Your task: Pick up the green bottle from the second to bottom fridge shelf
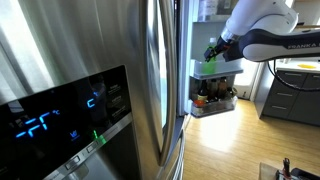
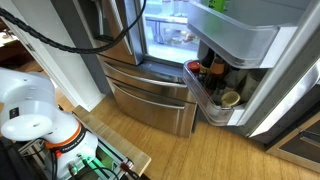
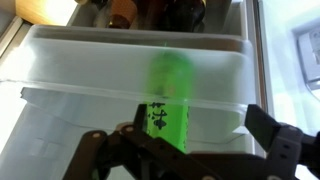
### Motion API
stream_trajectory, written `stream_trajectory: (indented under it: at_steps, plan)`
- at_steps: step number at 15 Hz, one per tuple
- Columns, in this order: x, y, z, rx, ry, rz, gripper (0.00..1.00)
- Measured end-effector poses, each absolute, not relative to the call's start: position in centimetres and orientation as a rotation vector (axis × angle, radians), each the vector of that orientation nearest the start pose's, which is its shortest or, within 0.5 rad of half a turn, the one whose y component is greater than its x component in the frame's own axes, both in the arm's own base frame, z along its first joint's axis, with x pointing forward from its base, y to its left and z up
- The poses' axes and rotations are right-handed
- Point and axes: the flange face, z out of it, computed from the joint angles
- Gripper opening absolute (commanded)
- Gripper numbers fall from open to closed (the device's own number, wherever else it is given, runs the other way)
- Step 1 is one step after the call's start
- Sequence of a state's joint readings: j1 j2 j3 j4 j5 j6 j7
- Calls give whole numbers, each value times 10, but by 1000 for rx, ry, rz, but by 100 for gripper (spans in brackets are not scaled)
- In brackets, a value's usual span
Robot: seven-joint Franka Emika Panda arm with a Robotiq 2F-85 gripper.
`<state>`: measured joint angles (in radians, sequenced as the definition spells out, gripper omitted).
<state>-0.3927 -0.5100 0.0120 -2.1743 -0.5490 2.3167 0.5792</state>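
Note:
The green bottle (image 3: pixel 168 95) stands in the second to bottom fridge shelf (image 3: pixel 80 75), its lime body and dark-printed label showing through the tall frosted front panel. My gripper (image 3: pixel 195 112) is open just outside that panel. The bottle lies between the two fingers, close to the finger on the left side of the wrist view, and nothing is held. In an exterior view the gripper (image 1: pixel 219 47) hangs level with the upper part of the bottle (image 1: pixel 209 63) at the door shelf (image 1: pixel 222 74). A green patch of the bottle (image 2: pixel 218 5) shows at the top edge of an exterior view, above the frosted shelf (image 2: pixel 240 40).
The shelf below, with a clear front, holds brown and orange jars (image 1: pixel 213 98), which also show in an exterior view (image 2: pixel 212 80). A stainless fridge door with a blue-lit dispenser (image 1: pixel 70 115) fills the near side. Freezer drawers (image 2: pixel 150 95) and a wooden floor (image 2: pixel 180 150) lie below.

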Motion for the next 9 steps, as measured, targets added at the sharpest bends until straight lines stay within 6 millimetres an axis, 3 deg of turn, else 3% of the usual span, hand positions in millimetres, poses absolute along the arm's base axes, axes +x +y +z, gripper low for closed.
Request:
stream_trajectory:
  at_steps: [9]
  plan:
    - [414,-195,677,-3045,1220,-1581,100]
